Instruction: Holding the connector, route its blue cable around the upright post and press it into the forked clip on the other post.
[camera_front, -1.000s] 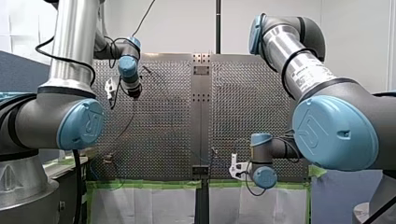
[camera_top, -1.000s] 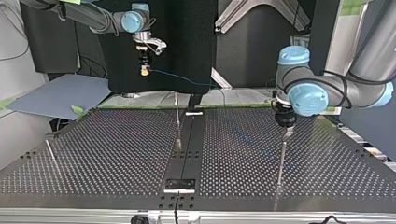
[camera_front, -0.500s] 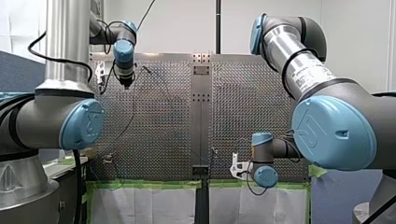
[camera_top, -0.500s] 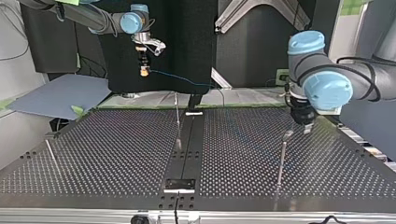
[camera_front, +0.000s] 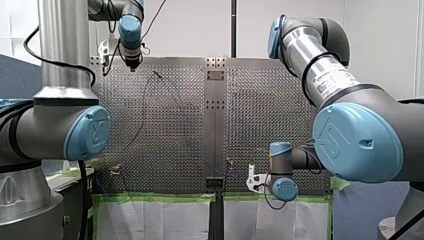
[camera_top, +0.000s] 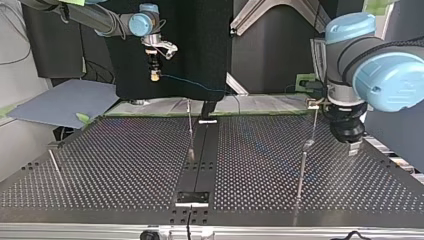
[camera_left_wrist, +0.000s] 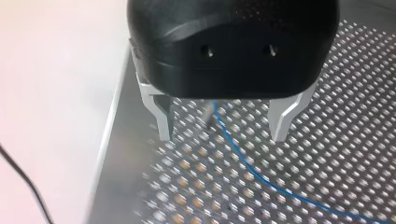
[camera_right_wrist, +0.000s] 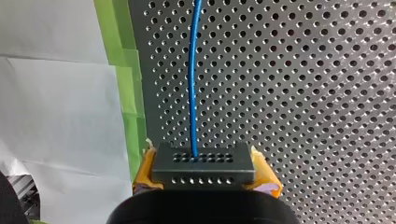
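My right gripper (camera_right_wrist: 205, 176) has its yellow pads (camera_right_wrist: 145, 170) shut on a dark grey connector block (camera_right_wrist: 203, 163), from which the blue cable (camera_right_wrist: 192, 84) runs ahead over the perforated plate. In the top view this gripper (camera_top: 155, 76) hangs high at the back left, and the cable (camera_top: 195, 86) trails toward the middle. My left gripper (camera_left_wrist: 224, 137) is open with bare metal fingers; the cable (camera_left_wrist: 243, 163) passes under the gap beside a thin post tip (camera_left_wrist: 207, 115). In the top view it (camera_top: 350, 145) hovers just right of the forked-clip post (camera_top: 302, 167).
Another upright post (camera_top: 190, 131) stands near the table's central dark strip (camera_top: 205, 150). A short pin (camera_top: 54, 162) leans at the top view's left. Green tape (camera_front: 165, 197) edges the near side in the front view. Black cables hang from my left arm (camera_front: 60, 45).
My left gripper has pulled away from the forked-clip post, toward the top view's right and nearer that camera; in the front view it went up and slightly left. The right arm held still.
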